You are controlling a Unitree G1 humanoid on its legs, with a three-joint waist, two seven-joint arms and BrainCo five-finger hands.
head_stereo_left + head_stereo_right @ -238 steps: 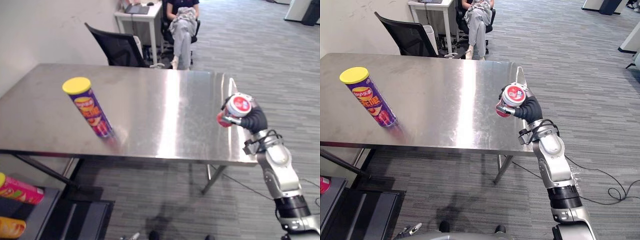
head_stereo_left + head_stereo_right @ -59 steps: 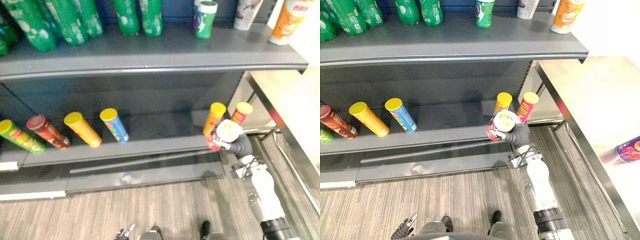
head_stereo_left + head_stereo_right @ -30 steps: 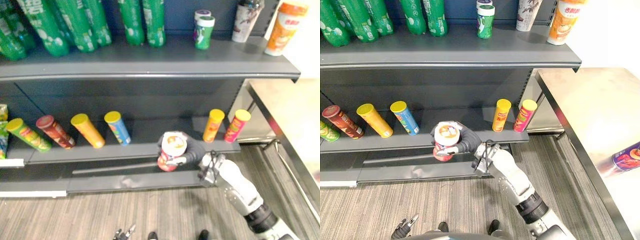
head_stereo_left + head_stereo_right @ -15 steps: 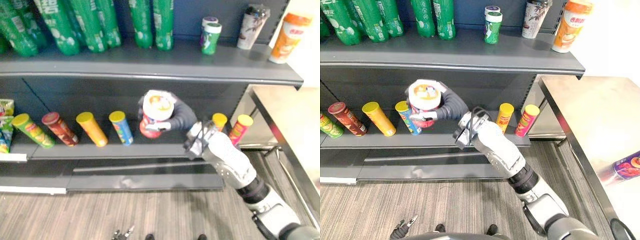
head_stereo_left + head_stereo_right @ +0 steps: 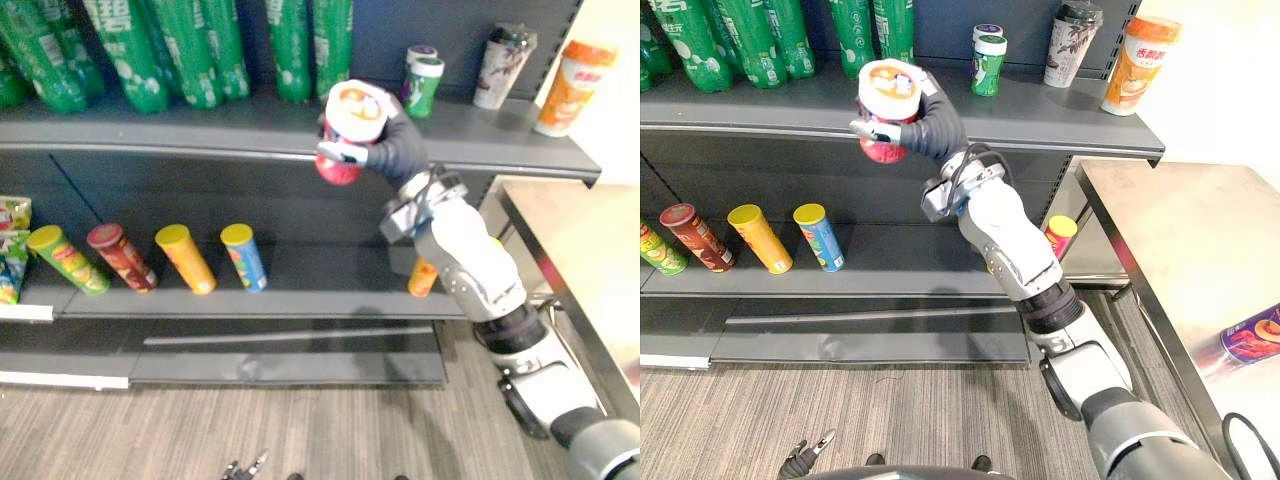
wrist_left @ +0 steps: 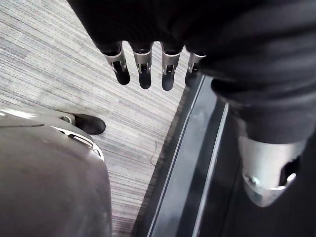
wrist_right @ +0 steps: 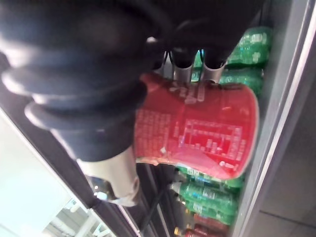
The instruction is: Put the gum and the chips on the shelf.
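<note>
Red gum canister (image 5: 890, 85) clamped in curled fingers of right hand (image 5: 395, 150), upper centre, before top shelf (image 5: 200, 130) edge. Green bottles (image 5: 290, 45) behind; green canister (image 5: 424, 85) right. Purple chips can (image 5: 1255, 340) lower right on surface (image 5: 1180, 230). Left hand (image 6: 148, 64): fingers relaxed, empty.

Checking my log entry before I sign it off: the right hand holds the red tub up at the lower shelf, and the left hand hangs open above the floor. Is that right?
Not quite. The right hand holds the red tub level with the upper shelf, at its front edge near the green bottles, not at the lower shelf. The right eye view shows this. The left hand does hang open above the floor.
</note>
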